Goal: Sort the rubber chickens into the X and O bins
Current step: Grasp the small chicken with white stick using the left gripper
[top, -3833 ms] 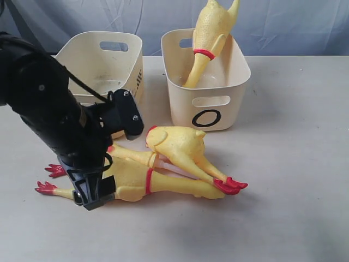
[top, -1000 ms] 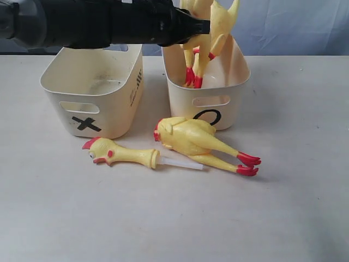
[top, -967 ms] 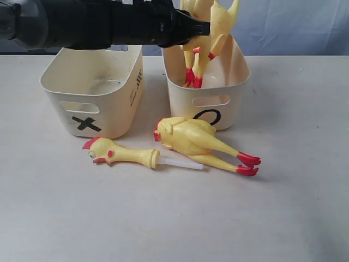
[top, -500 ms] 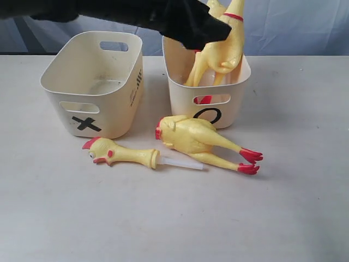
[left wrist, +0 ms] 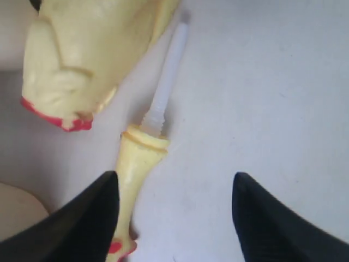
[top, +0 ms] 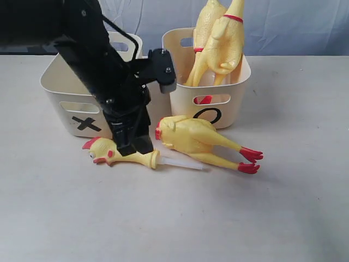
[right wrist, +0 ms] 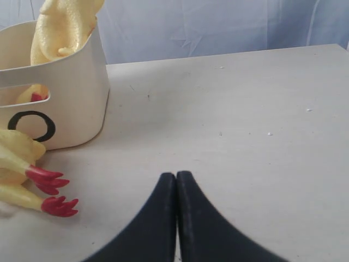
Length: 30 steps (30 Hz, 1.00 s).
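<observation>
While its two black fingers stood wide apart, the left gripper (left wrist: 174, 218) hung low over the small yellow rubber chicken with a white tube (left wrist: 139, 164), holding nothing; the toy's neck lay close beside one finger. That chicken lay flat on the pale table (top: 283, 207) just in front of the cream plastic tub marked with a black X (top: 76, 103). Its tube lay close beside the plump yellow rubber chicken with red feet (top: 199, 139), which lay on its side before the matching cream tub marked with a black O (top: 210, 106). Two large yellow rubber chickens with red neck bands (top: 223, 41) stood propped inside the O tub. The right gripper (right wrist: 176, 218) was closed and empty, low over bare table near the O tub.
</observation>
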Each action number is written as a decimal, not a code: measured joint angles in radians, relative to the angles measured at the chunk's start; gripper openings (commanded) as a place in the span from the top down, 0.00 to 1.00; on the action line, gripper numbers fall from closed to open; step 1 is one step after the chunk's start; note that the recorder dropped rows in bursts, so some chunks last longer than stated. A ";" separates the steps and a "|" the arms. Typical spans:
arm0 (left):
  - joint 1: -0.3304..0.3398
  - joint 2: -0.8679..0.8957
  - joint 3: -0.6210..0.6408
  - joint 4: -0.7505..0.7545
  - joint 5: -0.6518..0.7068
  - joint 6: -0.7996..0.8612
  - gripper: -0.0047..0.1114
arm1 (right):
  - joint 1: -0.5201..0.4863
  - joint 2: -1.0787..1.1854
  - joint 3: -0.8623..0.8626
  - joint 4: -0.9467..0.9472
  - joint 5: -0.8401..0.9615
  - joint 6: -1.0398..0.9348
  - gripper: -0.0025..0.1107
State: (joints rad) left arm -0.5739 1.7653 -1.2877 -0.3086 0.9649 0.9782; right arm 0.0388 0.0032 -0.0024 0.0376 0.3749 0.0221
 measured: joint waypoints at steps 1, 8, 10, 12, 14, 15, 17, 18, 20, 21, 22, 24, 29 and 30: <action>0.000 0.006 0.017 0.010 -0.021 -0.008 0.47 | 0.000 0.000 0.000 0.000 0.000 0.000 0.98; 0.000 0.084 0.089 0.029 -0.076 -0.021 0.47 | 0.000 0.000 0.000 0.000 0.000 0.000 0.98; 0.000 0.108 0.104 0.031 -0.105 -0.023 0.47 | 0.000 0.000 0.000 0.000 0.000 0.000 0.98; 0.000 0.130 0.108 0.035 -0.138 -0.023 0.47 | 0.000 0.000 0.000 0.000 0.000 0.000 0.98; 0.000 0.155 0.109 0.036 -0.185 -0.025 0.47 | 0.000 0.000 0.000 0.000 0.000 0.000 0.98; 0.000 0.163 0.111 0.036 -0.214 -0.025 0.47 | 0.000 0.000 0.000 0.000 0.000 0.000 0.98; 0.000 0.173 0.111 0.037 -0.270 -0.025 0.47 | 0.000 0.000 0.000 0.000 0.000 0.000 0.98; 0.000 0.175 0.111 0.039 -0.290 -0.025 0.47 | 0.000 0.000 0.000 0.000 0.000 0.000 0.98; 0.000 0.185 0.111 0.039 -0.328 -0.025 0.47 | 0.000 0.000 0.000 0.000 0.000 0.000 0.98; 0.000 0.192 0.111 0.037 -0.338 -0.025 0.47 | 0.000 0.000 0.000 0.000 0.000 0.000 0.98; 0.000 0.198 0.111 0.037 -0.343 -0.025 0.47 | 0.000 0.000 0.000 0.000 0.000 0.000 0.98; 0.000 0.212 0.105 0.037 -0.345 -0.025 0.47 | 0.000 0.000 0.000 0.000 0.000 0.000 0.98; 0.000 0.224 0.101 0.057 -0.337 -0.023 0.65 | 0.000 0.000 0.000 0.000 0.000 0.000 0.98; 0.000 0.224 0.101 0.063 -0.334 -0.025 0.73 | 0.000 0.000 0.000 0.000 0.000 0.000 0.98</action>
State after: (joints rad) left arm -0.5739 1.9892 -1.1870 -0.2457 0.6314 0.9533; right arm 0.0388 0.0032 -0.0024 0.0376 0.3749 0.0221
